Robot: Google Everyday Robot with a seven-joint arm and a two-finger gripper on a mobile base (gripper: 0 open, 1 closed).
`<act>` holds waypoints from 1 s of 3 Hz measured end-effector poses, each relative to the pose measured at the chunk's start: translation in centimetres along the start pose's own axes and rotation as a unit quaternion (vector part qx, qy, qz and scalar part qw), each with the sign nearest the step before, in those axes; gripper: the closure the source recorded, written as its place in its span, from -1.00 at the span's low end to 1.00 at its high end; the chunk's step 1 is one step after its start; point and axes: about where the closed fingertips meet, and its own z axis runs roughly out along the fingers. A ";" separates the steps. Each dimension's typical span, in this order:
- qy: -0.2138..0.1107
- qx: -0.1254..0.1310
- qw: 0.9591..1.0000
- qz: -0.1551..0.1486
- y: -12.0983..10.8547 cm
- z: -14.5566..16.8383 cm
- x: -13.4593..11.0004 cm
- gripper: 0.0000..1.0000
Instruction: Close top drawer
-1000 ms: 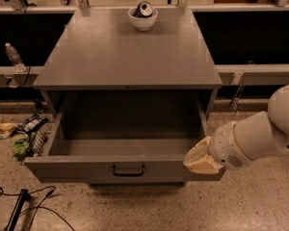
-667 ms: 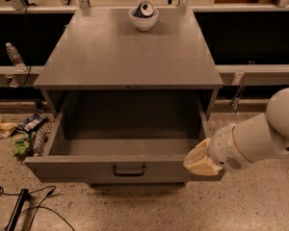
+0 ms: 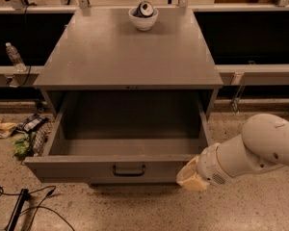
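Jamming is your risk: the hand, at the drawer's front right corner, clenched shut, may push off-centre and skew it.

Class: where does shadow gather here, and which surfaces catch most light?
Camera view: the open wide grey metal top drawer is darkest at its back wall; the flat grey cabinet top is evenly lit; the white bowl on it looks brightest; the tan tool, at the drawer's front right corner, is well lit.
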 end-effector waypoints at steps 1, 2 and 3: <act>0.019 0.040 0.999 -0.017 -0.3 1.8 1.0 1.00; 0.029 0.108 0.993 -0.048 -1.9 2.4 1.0 1.00; 0.023 0.172 0.981 -0.086 -4.7 2.4 0.2 1.00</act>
